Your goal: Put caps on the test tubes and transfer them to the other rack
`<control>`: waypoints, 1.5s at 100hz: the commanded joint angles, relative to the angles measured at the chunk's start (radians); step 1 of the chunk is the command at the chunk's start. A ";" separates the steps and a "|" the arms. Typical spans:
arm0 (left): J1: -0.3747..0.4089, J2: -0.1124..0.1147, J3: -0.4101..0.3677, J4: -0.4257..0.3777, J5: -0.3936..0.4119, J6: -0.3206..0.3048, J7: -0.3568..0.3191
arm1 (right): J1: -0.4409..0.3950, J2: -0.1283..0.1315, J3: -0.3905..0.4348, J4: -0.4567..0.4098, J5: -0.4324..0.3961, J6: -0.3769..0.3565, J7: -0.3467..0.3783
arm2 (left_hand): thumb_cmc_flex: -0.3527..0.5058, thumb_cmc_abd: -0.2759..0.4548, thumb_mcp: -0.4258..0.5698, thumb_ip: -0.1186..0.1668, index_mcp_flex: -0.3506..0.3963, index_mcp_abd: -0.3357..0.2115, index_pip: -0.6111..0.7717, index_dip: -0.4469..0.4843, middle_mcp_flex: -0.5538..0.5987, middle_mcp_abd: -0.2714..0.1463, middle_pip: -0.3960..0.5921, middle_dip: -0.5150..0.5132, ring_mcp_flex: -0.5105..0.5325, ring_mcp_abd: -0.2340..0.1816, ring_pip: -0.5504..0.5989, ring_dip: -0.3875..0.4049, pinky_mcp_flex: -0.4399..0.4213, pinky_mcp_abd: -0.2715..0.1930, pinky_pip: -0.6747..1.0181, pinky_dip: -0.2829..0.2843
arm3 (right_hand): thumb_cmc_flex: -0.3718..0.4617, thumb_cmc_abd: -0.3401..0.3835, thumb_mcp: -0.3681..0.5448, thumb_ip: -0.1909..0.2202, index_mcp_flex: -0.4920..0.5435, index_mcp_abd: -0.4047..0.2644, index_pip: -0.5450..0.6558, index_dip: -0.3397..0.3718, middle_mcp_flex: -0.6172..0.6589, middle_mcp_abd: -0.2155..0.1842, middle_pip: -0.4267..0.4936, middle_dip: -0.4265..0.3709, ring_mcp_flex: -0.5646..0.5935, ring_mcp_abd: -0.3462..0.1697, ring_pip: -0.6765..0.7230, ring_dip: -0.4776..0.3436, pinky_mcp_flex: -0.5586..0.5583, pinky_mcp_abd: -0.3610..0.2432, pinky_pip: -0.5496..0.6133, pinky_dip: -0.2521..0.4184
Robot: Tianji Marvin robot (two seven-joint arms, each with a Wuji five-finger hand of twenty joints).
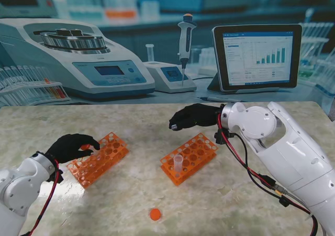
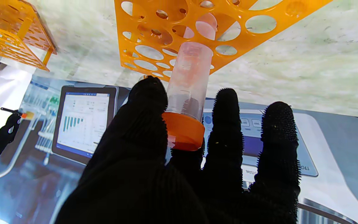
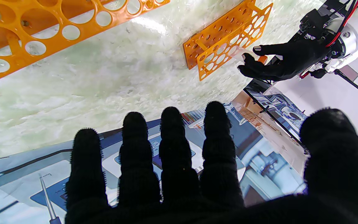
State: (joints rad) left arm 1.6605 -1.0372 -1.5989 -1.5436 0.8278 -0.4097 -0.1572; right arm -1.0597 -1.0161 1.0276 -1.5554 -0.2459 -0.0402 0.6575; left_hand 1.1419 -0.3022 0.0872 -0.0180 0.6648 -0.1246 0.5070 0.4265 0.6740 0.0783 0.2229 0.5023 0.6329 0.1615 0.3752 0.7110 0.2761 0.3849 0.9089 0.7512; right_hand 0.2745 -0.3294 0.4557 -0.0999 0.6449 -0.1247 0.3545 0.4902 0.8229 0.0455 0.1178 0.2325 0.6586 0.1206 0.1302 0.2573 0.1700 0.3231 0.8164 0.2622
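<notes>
Transfer step. Left hand (image 2: 179, 161) grasps capped test tube (image 2: 189, 93) over left rack (image 1: 98, 158), tip at a hole; next: lower straight, release. Right hand (image 1: 194, 115) released, empty. Uncapped tube (image 1: 178, 164) in right rack (image 1: 189, 157); loose cap (image 1: 155, 214) on counter (image 1: 235, 204).

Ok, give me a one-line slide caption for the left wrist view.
Left hand holds a capped test tube over the orange rack.

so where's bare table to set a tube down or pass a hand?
Open marble between the left rack and right rack, and nearer me around the loose orange cap. Crowded at the left rack, where the left hand holds a capped tube.
</notes>
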 commanded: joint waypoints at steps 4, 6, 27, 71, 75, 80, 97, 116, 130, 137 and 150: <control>0.005 0.002 0.000 -0.004 -0.004 0.005 -0.009 | -0.010 0.002 0.002 -0.005 -0.002 -0.001 0.006 | -0.054 0.029 -0.027 0.026 -0.012 -0.033 -0.083 -0.040 -0.047 -0.013 -0.062 -0.101 -0.059 0.059 -0.139 -0.153 -0.078 0.080 -0.138 -0.114 | -0.002 0.026 -0.017 0.008 0.029 -0.005 0.012 0.007 0.001 -0.024 0.001 0.005 0.001 -0.017 0.000 -0.003 -0.015 0.018 -0.004 0.008; 0.005 0.002 0.000 -0.004 -0.006 0.005 -0.009 | -0.011 0.002 0.003 -0.006 -0.003 -0.001 0.006 | -0.068 0.031 -0.029 0.024 -0.013 -0.033 -0.096 -0.048 -0.051 -0.010 -0.071 -0.117 -0.065 0.067 -0.161 -0.184 -0.089 0.085 -0.160 -0.133 | -0.002 0.026 -0.017 0.008 0.029 -0.006 0.012 0.007 0.001 -0.025 0.001 0.005 0.001 -0.017 0.000 -0.003 -0.015 0.018 -0.004 0.008; 0.007 0.005 0.002 -0.009 -0.018 0.013 -0.034 | -0.025 0.004 0.018 -0.017 -0.008 -0.004 0.006 | -0.188 0.103 -0.065 0.015 -0.047 -0.005 -0.196 -0.131 -0.107 0.011 -0.142 -0.260 -0.218 0.122 -0.307 -0.422 -0.207 0.120 -0.454 -0.376 | -0.004 0.026 -0.017 0.008 0.030 -0.007 0.013 0.007 0.002 -0.026 0.001 0.005 0.001 -0.017 0.000 -0.003 -0.015 0.019 -0.004 0.008; 0.013 -0.017 0.006 -0.042 -0.049 -0.035 0.072 | -0.109 0.005 0.098 -0.086 -0.040 -0.039 -0.030 | -0.263 0.197 -0.095 0.012 -0.094 0.081 -0.258 -0.193 -0.154 0.015 -0.157 -0.324 -0.290 0.094 -0.328 -0.497 -0.283 0.056 -0.678 -0.521 | -0.005 0.023 -0.014 0.008 0.026 -0.004 0.011 0.006 -0.001 -0.025 0.000 0.005 -0.003 -0.018 -0.002 -0.004 -0.015 0.017 -0.004 0.009; 0.015 -0.018 0.008 -0.055 -0.057 -0.033 0.069 | -0.124 0.006 0.110 -0.096 -0.046 -0.046 -0.035 | -0.267 0.207 -0.095 0.012 -0.080 0.095 -0.253 -0.190 -0.151 0.030 -0.158 -0.325 -0.272 0.097 -0.321 -0.494 -0.282 0.057 -0.683 -0.523 | -0.006 0.023 -0.014 0.008 0.022 -0.003 0.009 0.005 -0.003 -0.024 -0.001 0.005 -0.003 -0.019 -0.002 -0.004 -0.015 0.017 -0.004 0.009; 0.018 -0.017 0.013 -0.074 -0.071 -0.027 0.058 | -0.144 0.006 0.126 -0.109 -0.055 -0.056 -0.043 | -0.275 0.222 -0.096 0.012 -0.085 0.111 -0.258 -0.190 -0.157 0.036 -0.165 -0.331 -0.267 0.105 -0.321 -0.493 -0.288 0.057 -0.694 -0.526 | -0.007 0.024 -0.013 0.008 0.020 -0.001 0.007 0.005 -0.003 -0.024 -0.001 0.005 -0.003 -0.020 -0.002 -0.004 -0.015 0.016 -0.004 0.009; 0.005 -0.019 0.048 -0.108 -0.088 -0.023 0.048 | -0.224 0.006 0.195 -0.154 -0.088 -0.092 -0.077 | -0.293 0.247 -0.099 0.012 -0.107 0.135 -0.286 -0.195 -0.156 0.050 -0.175 -0.343 -0.275 0.101 -0.326 -0.493 -0.284 0.048 -0.717 -0.527 | -0.008 0.021 -0.012 0.008 0.009 0.007 0.001 0.002 -0.006 -0.023 -0.002 0.004 -0.003 -0.020 -0.002 -0.005 -0.013 0.015 -0.003 0.009; -0.025 -0.022 0.106 -0.127 -0.121 -0.005 0.045 | -0.318 0.006 0.278 -0.203 -0.127 -0.131 -0.116 | -0.304 0.262 -0.100 0.013 -0.141 0.161 -0.321 -0.206 -0.166 0.057 -0.179 -0.348 -0.283 0.092 -0.327 -0.494 -0.284 0.039 -0.734 -0.521 | -0.011 0.019 -0.010 0.008 -0.003 0.023 -0.009 -0.003 -0.010 -0.020 -0.003 0.003 -0.005 -0.021 -0.003 -0.006 -0.011 0.015 -0.002 0.009; -0.050 -0.026 0.155 -0.125 -0.146 0.015 0.048 | -0.373 0.003 0.323 -0.223 -0.152 -0.152 -0.145 | -0.306 0.266 -0.100 0.014 -0.149 0.170 -0.338 -0.214 -0.169 0.058 -0.180 -0.350 -0.288 0.087 -0.328 -0.493 -0.283 0.035 -0.743 -0.514 | -0.014 0.018 -0.008 0.008 -0.007 0.038 -0.016 -0.008 -0.015 -0.016 -0.005 0.002 -0.009 -0.020 -0.004 -0.006 -0.011 0.014 -0.001 0.009; -0.054 -0.029 0.176 -0.131 -0.160 0.030 0.053 | -0.396 0.001 0.339 -0.227 -0.163 -0.161 -0.162 | -0.308 0.270 -0.100 0.014 -0.151 0.173 -0.342 -0.217 -0.170 0.055 -0.180 -0.350 -0.289 0.086 -0.328 -0.493 -0.284 0.031 -0.748 -0.511 | -0.012 0.018 -0.005 0.008 -0.012 0.046 -0.021 -0.011 -0.018 -0.015 -0.006 0.001 -0.011 -0.019 -0.005 -0.007 -0.011 0.014 -0.001 0.009; -0.063 -0.035 0.219 -0.136 -0.180 0.056 0.070 | -0.430 -0.005 0.362 -0.227 -0.186 -0.172 -0.201 | -0.310 0.272 -0.100 0.014 -0.151 0.176 -0.346 -0.220 -0.170 0.058 -0.179 -0.351 -0.286 0.091 -0.327 -0.492 -0.278 0.032 -0.752 -0.505 | -0.012 0.018 -0.004 0.009 -0.023 0.062 -0.031 -0.017 -0.025 -0.012 -0.008 0.000 -0.016 -0.019 -0.007 -0.009 -0.012 0.014 0.000 0.009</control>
State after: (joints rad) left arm 1.5999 -1.0596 -1.3978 -1.6671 0.6532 -0.3589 -0.0895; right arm -1.4687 -1.0165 1.3852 -1.7827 -0.4242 -0.2116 0.4634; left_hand 0.8470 -0.0722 0.0022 -0.0149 0.5344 0.0344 0.1958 0.2229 0.5324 0.1228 0.0624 0.1725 0.3660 0.2673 0.0607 0.2252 0.0116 0.4328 0.2069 0.2605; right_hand 0.2746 -0.3294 0.4556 -0.0999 0.6442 -0.0753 0.3475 0.4892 0.8224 0.0455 0.1178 0.2326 0.6585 0.1206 0.1301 0.2573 0.1697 0.3231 0.8164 0.2622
